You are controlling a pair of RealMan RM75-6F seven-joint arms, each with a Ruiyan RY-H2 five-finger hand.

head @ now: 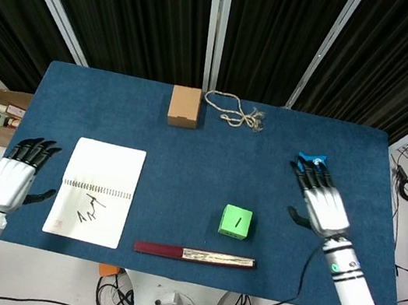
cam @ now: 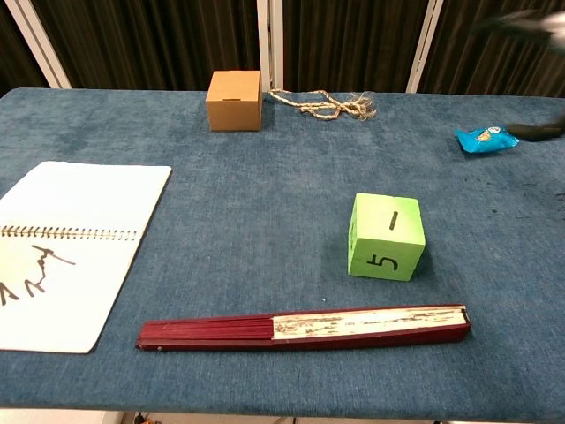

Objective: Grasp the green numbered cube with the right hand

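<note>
The green numbered cube stands alone on the blue table, a "5" on its front face. My right hand hovers well to the cube's right, fingers spread and holding nothing, near the blue packet. In the chest view only blurred dark fingertips of it show at the top right. My left hand is open over the table's left edge, beside the notebook.
A red folded fan lies just in front of the cube. An open spiral notebook is at the left. A cardboard box and a rope sit at the back. A blue snack packet lies at right.
</note>
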